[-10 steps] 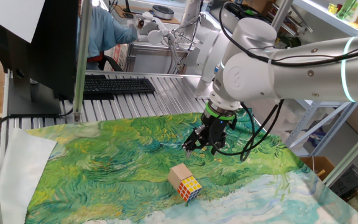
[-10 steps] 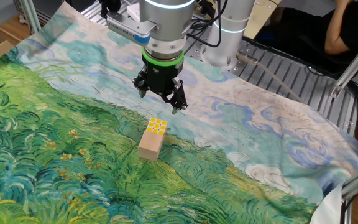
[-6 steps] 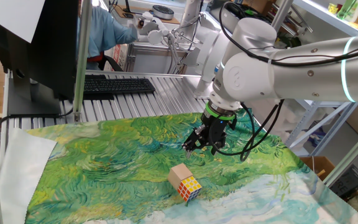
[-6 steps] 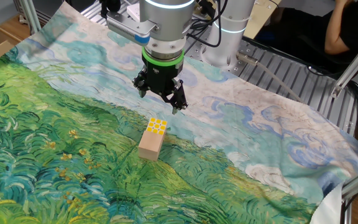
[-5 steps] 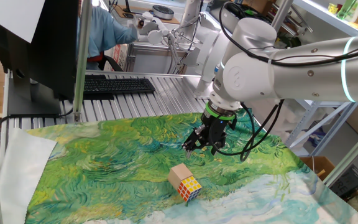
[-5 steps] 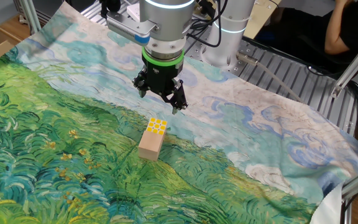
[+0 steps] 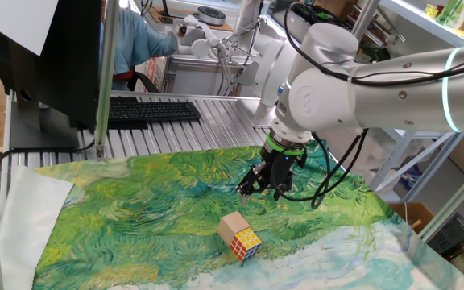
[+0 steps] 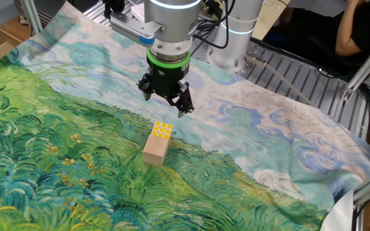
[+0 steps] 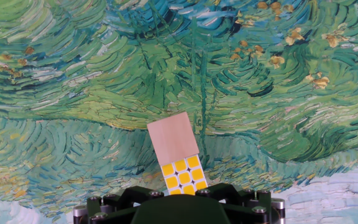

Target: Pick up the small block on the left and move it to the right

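Observation:
The small block (image 8: pixel 153 151) is a plain tan cube on the painted cloth, touching a multicoloured puzzle cube (image 8: pixel 162 130) with yellow top stickers. Both also show in one fixed view, the block (image 7: pixel 230 221) and the puzzle cube (image 7: pixel 246 242), and in the hand view, the block (image 9: pixel 173 138) beyond the puzzle cube (image 9: pixel 182 175). My gripper (image 8: pixel 165 105) hangs above the cloth, just past the puzzle cube on the side away from the block. Its fingers are spread and hold nothing. In the hand view only the gripper's dark base (image 9: pixel 179 210) shows; the fingertips are out of frame.
The painted cloth (image 8: pixel 56 167) covers the table. A keyboard (image 7: pixel 151 110) and a dark monitor (image 7: pixel 47 56) stand at the back on the metal slats. A person in blue (image 7: pixel 139 40) sits behind them. Metal frame posts (image 7: pixel 105 76) rise at the table's sides.

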You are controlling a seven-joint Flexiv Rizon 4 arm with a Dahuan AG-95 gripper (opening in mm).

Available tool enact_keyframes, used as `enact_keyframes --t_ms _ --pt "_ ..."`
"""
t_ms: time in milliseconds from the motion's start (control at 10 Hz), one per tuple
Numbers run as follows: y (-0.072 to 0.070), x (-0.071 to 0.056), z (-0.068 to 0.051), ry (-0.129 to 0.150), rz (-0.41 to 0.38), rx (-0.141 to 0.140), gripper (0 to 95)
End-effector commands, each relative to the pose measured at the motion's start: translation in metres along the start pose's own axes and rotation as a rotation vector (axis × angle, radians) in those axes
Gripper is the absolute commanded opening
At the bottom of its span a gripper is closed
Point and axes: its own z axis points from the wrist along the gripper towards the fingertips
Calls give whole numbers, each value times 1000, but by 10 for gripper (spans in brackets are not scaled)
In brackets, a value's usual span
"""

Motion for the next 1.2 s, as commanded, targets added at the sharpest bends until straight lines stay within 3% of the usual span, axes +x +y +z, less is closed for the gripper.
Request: enact_keyframes --t_ms 100,200,900,1200 --pt "0 0 0 0 0 0 950" --pt "0 0 0 -8 243 34 0" --pt "0 0 0 -8 223 34 0" --pt "0 0 0 -7 176 35 0"
